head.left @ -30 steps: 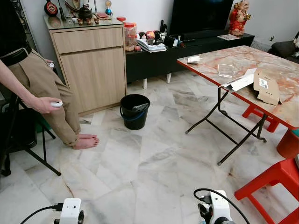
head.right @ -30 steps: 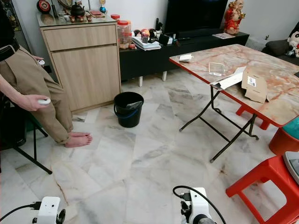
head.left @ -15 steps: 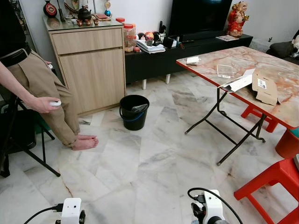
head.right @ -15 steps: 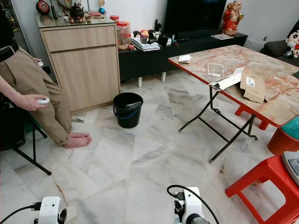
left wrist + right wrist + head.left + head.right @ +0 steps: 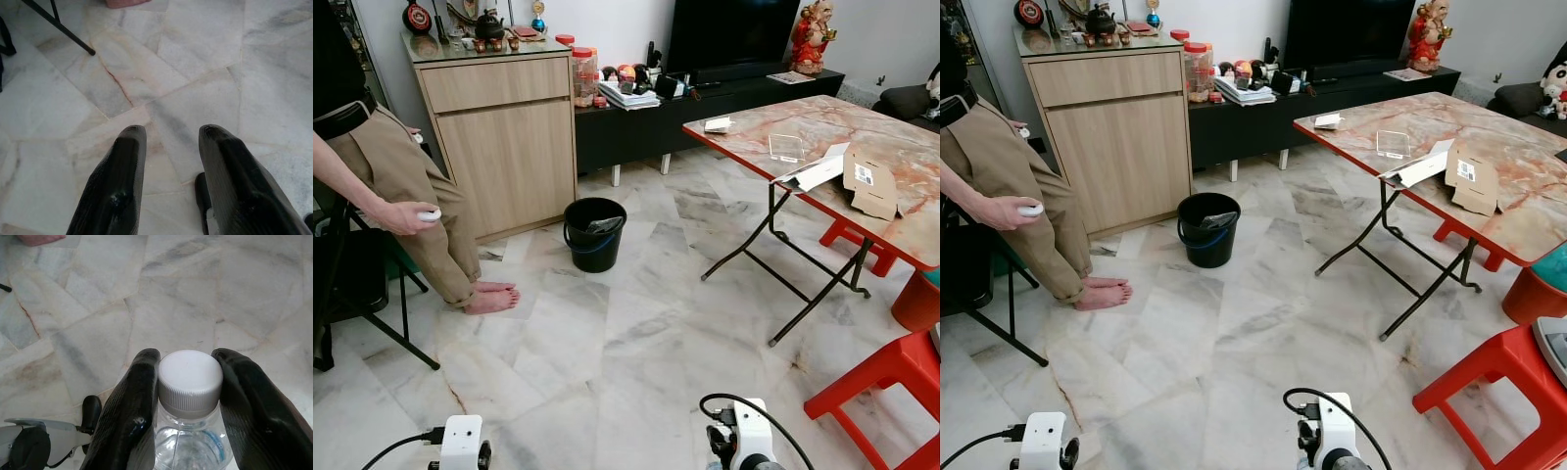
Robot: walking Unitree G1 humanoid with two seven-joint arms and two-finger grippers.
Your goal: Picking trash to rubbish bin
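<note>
Marble floor [image 5: 636,343] spreads below me. My right gripper [image 5: 188,382] clamps a clear bottle [image 5: 190,431] at its white cap [image 5: 188,377]; my left gripper [image 5: 171,147] hangs parted, empty. Farther ahead stands the black bin [image 5: 595,233], beside a wooden cabinet [image 5: 504,127].

No text I could read anywhere. Label on cardboard box [image 5: 871,183] on my table [image 5: 901,147] was too small, blurred to make out.

A black bucket [image 5: 595,233] stands on marble floor [image 5: 636,362] near a wooden cabinet [image 5: 499,137].
</note>
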